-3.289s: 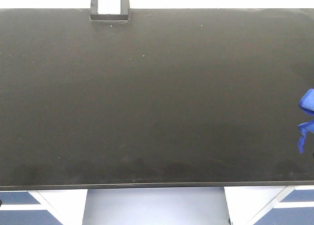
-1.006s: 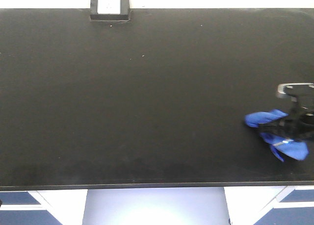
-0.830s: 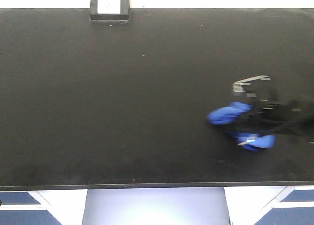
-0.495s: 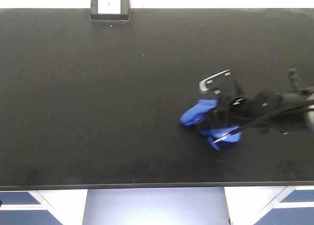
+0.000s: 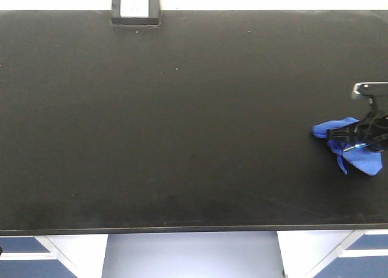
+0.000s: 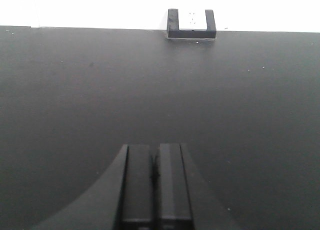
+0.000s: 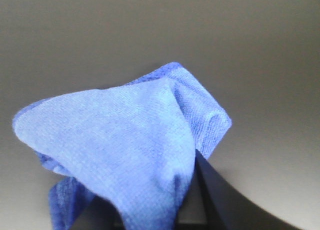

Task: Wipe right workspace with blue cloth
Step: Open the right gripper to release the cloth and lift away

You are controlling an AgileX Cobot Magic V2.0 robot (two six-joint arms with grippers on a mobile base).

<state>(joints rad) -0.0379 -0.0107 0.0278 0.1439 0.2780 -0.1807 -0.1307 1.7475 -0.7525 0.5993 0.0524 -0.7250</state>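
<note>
With my right gripper (image 5: 364, 134) clamped on the blue cloth (image 5: 353, 149) near the worktop's (image 5: 182, 139) right edge, I'd press flat and sweep in overlapping passes.

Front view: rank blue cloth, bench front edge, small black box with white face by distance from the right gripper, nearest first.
1. Royal-blue fabric cloth, held in the right gripper, far right.
2. Front edge of the matte black benchtop, below it.
3. Small black box with white face, rear left.

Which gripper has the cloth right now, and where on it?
The right gripper pinches the blue cloth near its bunched middle, both ends free. The left gripper is shut, empty.
</note>
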